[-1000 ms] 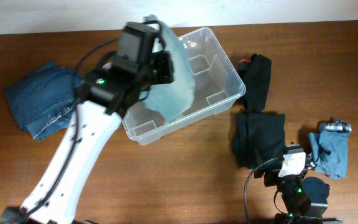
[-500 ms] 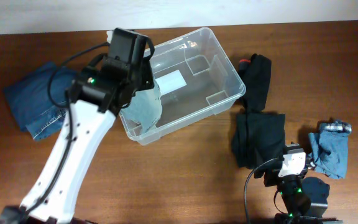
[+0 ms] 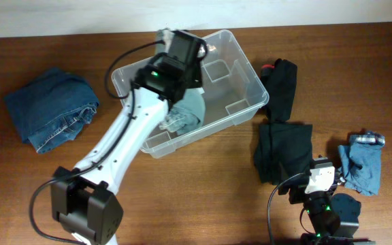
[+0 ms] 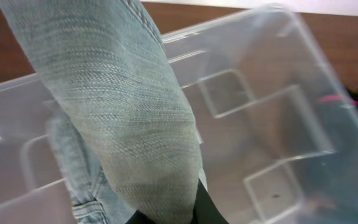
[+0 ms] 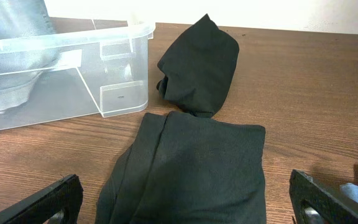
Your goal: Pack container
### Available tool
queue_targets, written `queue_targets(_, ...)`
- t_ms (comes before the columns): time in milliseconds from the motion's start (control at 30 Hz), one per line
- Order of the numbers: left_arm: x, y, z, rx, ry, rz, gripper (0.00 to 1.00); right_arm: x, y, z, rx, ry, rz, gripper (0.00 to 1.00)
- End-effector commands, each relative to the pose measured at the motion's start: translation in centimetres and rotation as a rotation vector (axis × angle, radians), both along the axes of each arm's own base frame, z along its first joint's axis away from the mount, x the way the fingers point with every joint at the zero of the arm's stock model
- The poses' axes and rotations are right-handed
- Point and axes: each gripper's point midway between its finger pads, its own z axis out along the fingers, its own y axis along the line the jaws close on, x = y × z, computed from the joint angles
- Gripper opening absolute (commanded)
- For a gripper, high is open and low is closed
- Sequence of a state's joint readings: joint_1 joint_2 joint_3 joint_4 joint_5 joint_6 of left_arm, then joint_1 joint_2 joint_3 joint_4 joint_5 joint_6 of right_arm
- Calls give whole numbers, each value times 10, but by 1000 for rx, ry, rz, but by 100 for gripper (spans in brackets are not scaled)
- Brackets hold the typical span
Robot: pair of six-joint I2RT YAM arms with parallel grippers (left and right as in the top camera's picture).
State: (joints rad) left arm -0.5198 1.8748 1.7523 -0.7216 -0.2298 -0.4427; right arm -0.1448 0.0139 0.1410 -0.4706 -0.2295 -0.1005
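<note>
Container [image 3: 247, 95]: left gripper [image 3: 188, 85] above it clamps pale denim garment [image 3: 186, 114] dangling inside, likely for release; right gripper [image 5: 194, 202] parked well clear of it, jaws apart.

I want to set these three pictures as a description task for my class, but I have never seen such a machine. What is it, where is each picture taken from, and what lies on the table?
It is a robot with two arms at a brown wooden table. Each arm ends in a two-fingered hand. One picture looks down from above; the other two come from small cameras on the left and right wrists. The white left arm reaches over the large clear plastic container. Its left hand is closed on a pale blue denim garment that hangs into the container. The right hand is open and empty, near some black garments. Folded dark blue jeans lie on the left and a small blue cloth on the right.
</note>
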Motion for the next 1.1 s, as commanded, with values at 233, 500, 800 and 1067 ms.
queue_targets(233,10,-59,-30,-3,-27,-138,1,0,0,-2,14,3,-5,98)
queue_targets(500,19,-71,-52,-5,-20,-173,6,0,0,-2,14,3,-5,98)
queue_targets(800,21,-72,-54,32,-30,-211,8,0,0,-2,14,3,-5,98)
queue_targets(1067,18,-80,24,-22,-147,-284,0,0,0,-2,14,3,-5,98)
